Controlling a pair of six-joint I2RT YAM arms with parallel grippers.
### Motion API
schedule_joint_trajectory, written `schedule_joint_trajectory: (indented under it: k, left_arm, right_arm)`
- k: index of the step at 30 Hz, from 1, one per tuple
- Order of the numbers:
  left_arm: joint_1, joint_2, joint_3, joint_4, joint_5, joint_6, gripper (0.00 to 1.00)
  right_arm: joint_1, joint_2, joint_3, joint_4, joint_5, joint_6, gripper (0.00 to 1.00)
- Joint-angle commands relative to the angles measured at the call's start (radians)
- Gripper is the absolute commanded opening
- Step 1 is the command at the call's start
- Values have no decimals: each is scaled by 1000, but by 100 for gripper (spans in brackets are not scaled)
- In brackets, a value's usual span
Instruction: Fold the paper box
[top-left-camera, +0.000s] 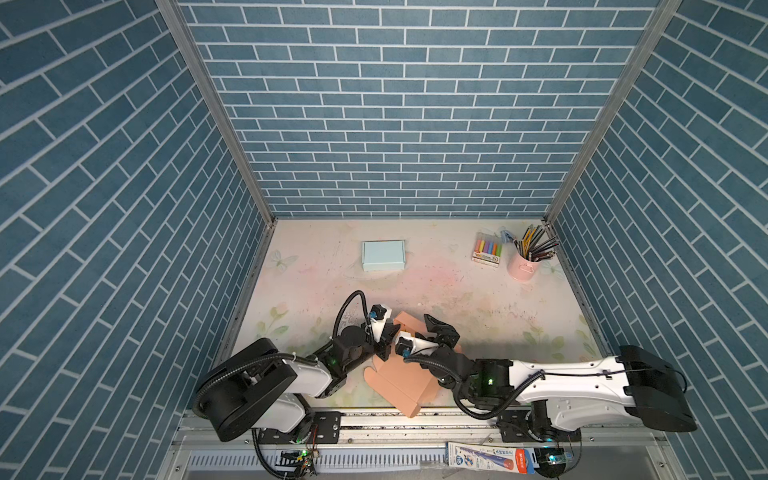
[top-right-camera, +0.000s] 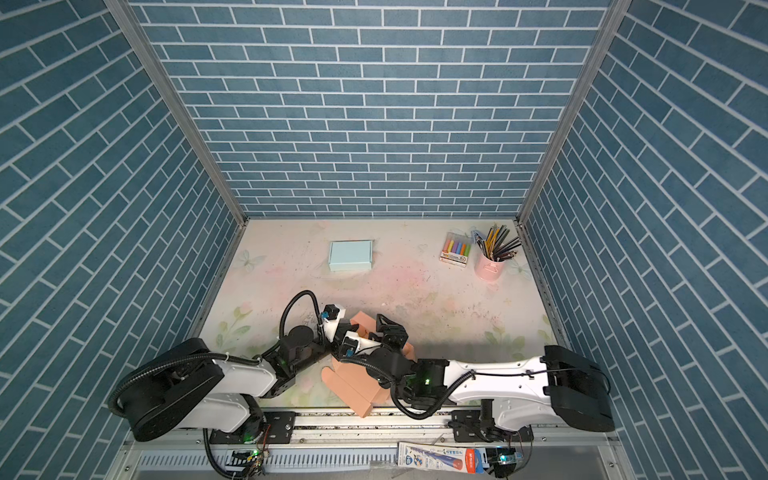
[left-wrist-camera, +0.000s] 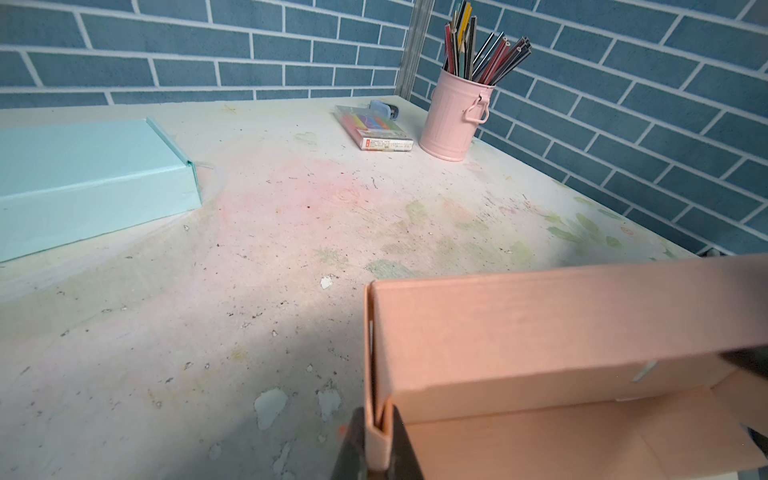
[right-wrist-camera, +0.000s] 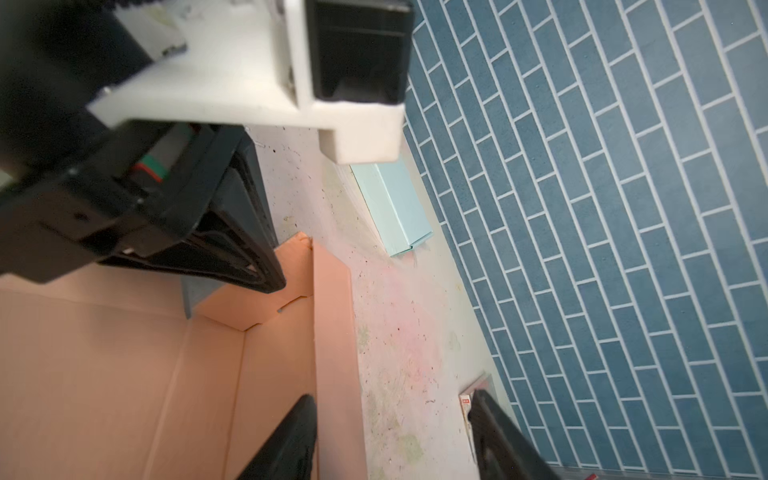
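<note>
so the box (top-left-camera: 399, 382) sits at the near edge of the table (top-left-camera: 457, 299), half folded, peach card, skewed so one corner pokes over the front edge toward the rail (top-left-camera: 415, 432); both arms crowd in on its far end. left gripper (top-left-camera: 381, 353) is clenched on the box, and in its wrist view the fingers (left-wrist-camera: 399, 449) pinch a doubled-up wall right at the corner (left-wrist-camera: 376, 440), with the long far wall standing up beside them; right gripper (top-left-camera: 440, 328) is released, jaws wide apart, holding nothing. in the right wrist view one finger (right-wrist-camera: 286, 440) hangs over the inside of the box and the other sits out over bare table, so the side wall (right-wrist-camera: 332, 332) runs between them; can't tell if either one actually touches it. the two grippers are just beside each other in both top views, pretty cramped. room-wise: loads of bare table behind the box and off to the right; blue box (top-left-camera: 383, 255) is well apart toward the back, closed and flat; markers (top-left-camera: 487, 249) and the pink cup (top-left-camera: 523, 266) of pencils are tucked in the back right corner, nowhere near anything
</note>
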Motion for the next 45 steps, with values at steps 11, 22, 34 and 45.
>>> schedule_joint_trajectory:
  k: [11,22,34,45]
  left_arm:
    - [-47,-83,22,-120,-126,55,10]
    - [-81,-113,44,-175,-194,89,10]
    - [-102,-82,49,-171,-244,105,11]
    - [-103,18,33,-78,-268,96,16]
  right_arm:
    - [-354,-264,71,-147,-748,641,70]
    - [-633,-10,114,-150,-1122,879,67]
    - [-661,211,91,-5,-1299,951,60]
    - [-658,306,34,139,-1438,1023,46]
